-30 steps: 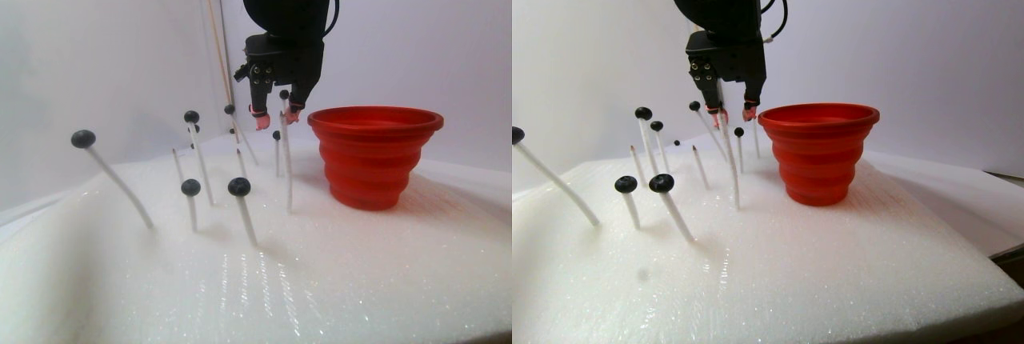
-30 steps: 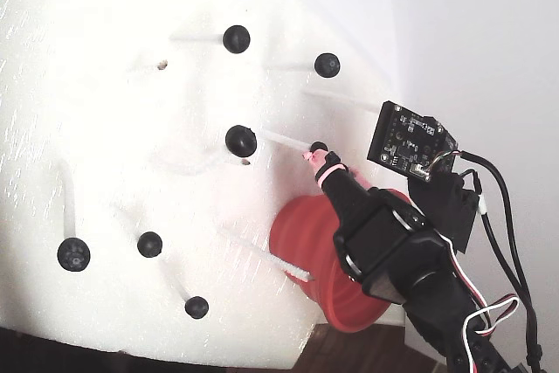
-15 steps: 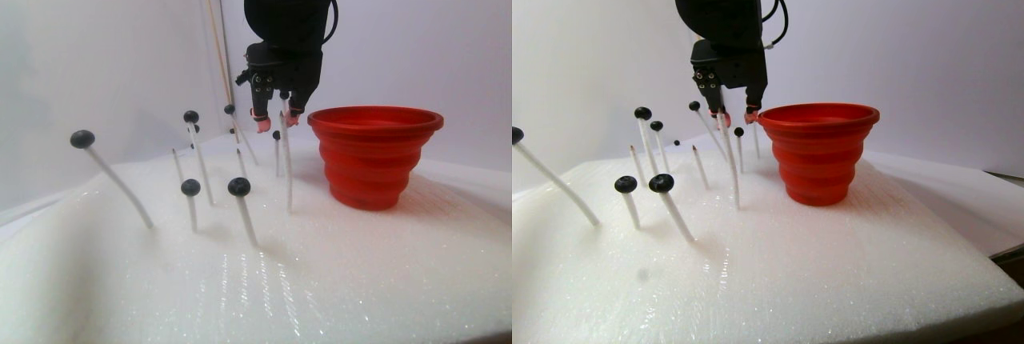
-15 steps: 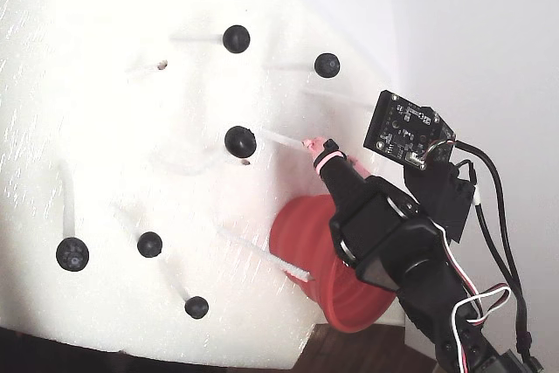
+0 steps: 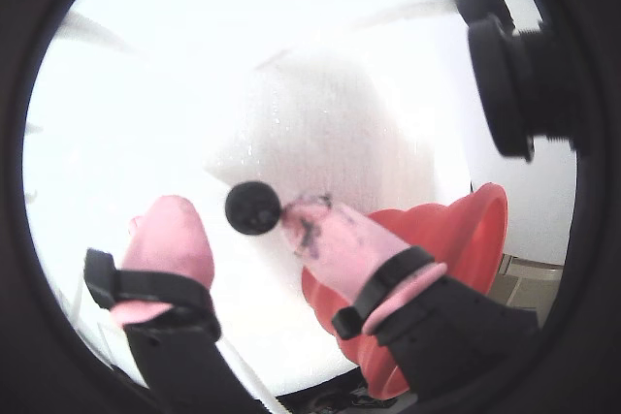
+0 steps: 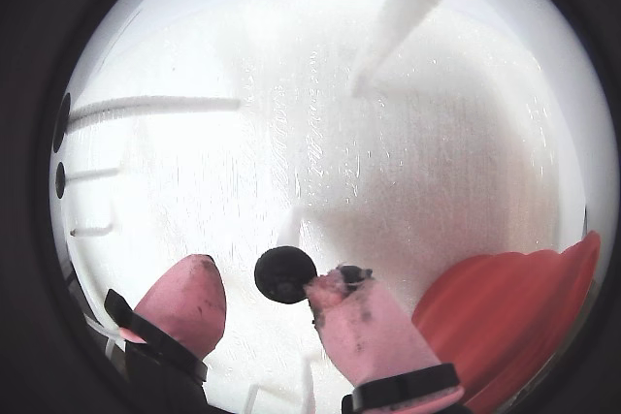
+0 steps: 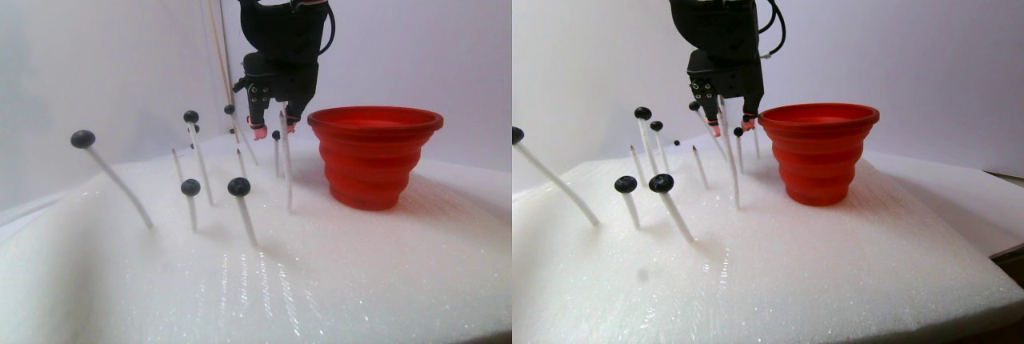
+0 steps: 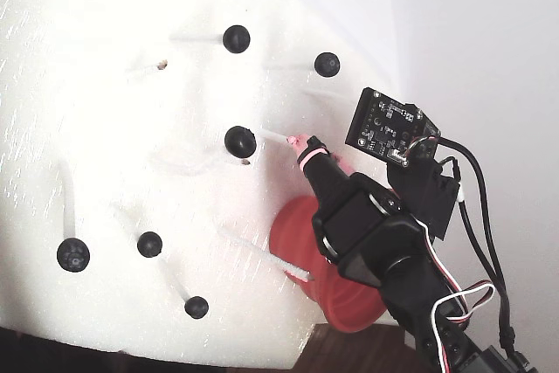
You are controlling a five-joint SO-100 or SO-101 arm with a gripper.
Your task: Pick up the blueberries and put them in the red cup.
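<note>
The gripper [image 5: 228, 230] has its two pink-tipped fingers [image 5: 167, 244] spread apart, with one blueberry [image 5: 253, 207] in the gap. In both wrist views that berry touches the tip of the right-hand finger [image 6: 361, 322] and stands clear of the left-hand one, so nothing is pinched. The same berry [image 6: 284, 273] sits on top of a thin white stick, seen end-on.

In the stereo pair view the gripper [image 7: 270, 126] hangs tips-down among the upright sticks [image 7: 286, 170], just left of the red cup [image 7: 374, 152]. The cup stands upright on the white foam pad [image 7: 336, 272], its wide rim up.

The other blueberries [image 7: 238, 186] sit on stick tops spread across the pad to the left of the cup; some sticks lean, and a few are bare at the tip. In the fixed view from above, six berries [image 8: 240, 141] show on the pad, and the black arm [image 8: 376, 238] covers much of the cup [image 8: 293, 238]. The nearest of them lies just beside the pink fingertip [image 8: 297, 141].
</note>
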